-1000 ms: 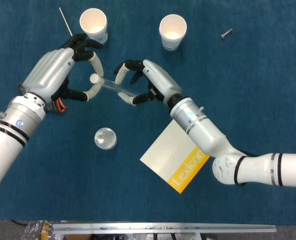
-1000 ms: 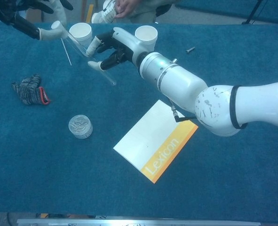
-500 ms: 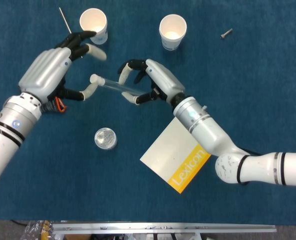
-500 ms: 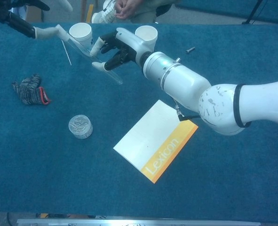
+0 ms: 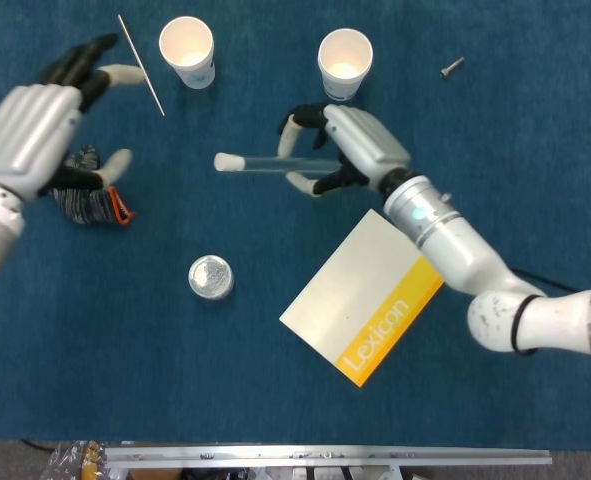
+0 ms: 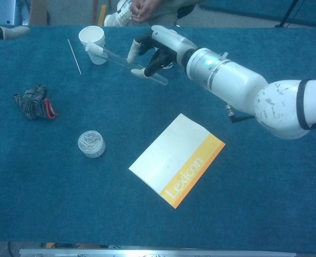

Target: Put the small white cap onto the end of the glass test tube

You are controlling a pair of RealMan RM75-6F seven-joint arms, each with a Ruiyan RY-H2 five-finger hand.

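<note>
1. The right robot hand [image 5: 340,150] pinches the glass test tube [image 5: 275,163] between its thumb and fingers, up above the bench [image 5: 495,120].
2. The tube is clear, thin and long. It is tilted in the air, with its capped end higher.
3. The small white cap [image 5: 226,162] sits on the tube's free end, which points toward the robot's left side.
4. The left robot hand [image 5: 35,130] is well apart from the tube. Its fingers are spread and it holds nothing.
5. The bench is covered with a fuzzy blue cloth.
6. Two white paper cups stand at the far side: one [image 5: 187,50] near the left hand, one [image 5: 344,62] just behind the right hand.
7. A thin metal rod [image 5: 141,65] lies beside the first cup.
8. A crumpled grey glove [image 6: 35,101] with a red edge lies by the left hand.
9. A small round jar [image 5: 211,277] with a shiny top stands in the middle.
10. A flat white and orange booklet [image 5: 363,300] lies near the right arm.
11. A little screw [image 5: 452,67] lies far off at the back.
</note>
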